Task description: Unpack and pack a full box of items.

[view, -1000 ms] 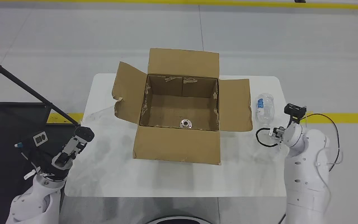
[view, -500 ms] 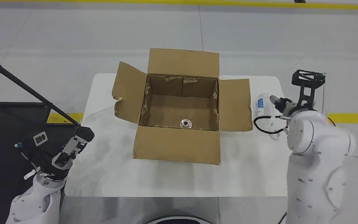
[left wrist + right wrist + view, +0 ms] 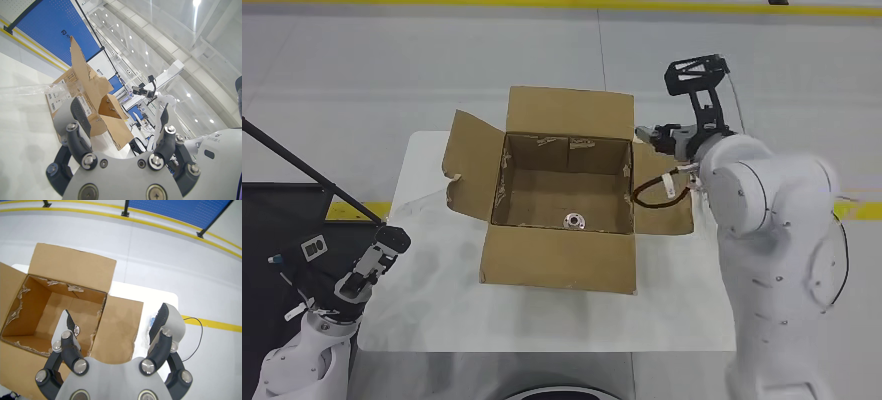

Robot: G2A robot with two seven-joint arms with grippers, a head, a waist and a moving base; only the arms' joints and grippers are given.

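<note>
Our cardboard box stands open in the middle of the white tabletop, with all four flaps folded out. On its brown floor lies one small round metal piece, close to the front wall and about halfway along it. It looks shiny and flat, like a little ring with a hole in the middle. It is round, so it has no long side to line up with.

Our right gripper hangs high over the box's right flap, pointing almost sideways. Its two fingers are wide apart and there is nothing between them. From there the metal piece is down inside the box and off toward the left side. In the right wrist view the piece peeks out right beside one finger.

Our left gripper is low by the middle of the tabletop's left edge, well apart from the box. Its fingers are spread apart too, and they hold nothing. So the right arm is much nearer to the piece.

We think the next move is to go over the rim and straight down to the floor. The box walls are tall, so the gripper could bump the right wall on the way.

Something with a bit of blue lies on the tabletop just past the right flap. A finger hides most of it, so we cannot tell what it is.
</note>
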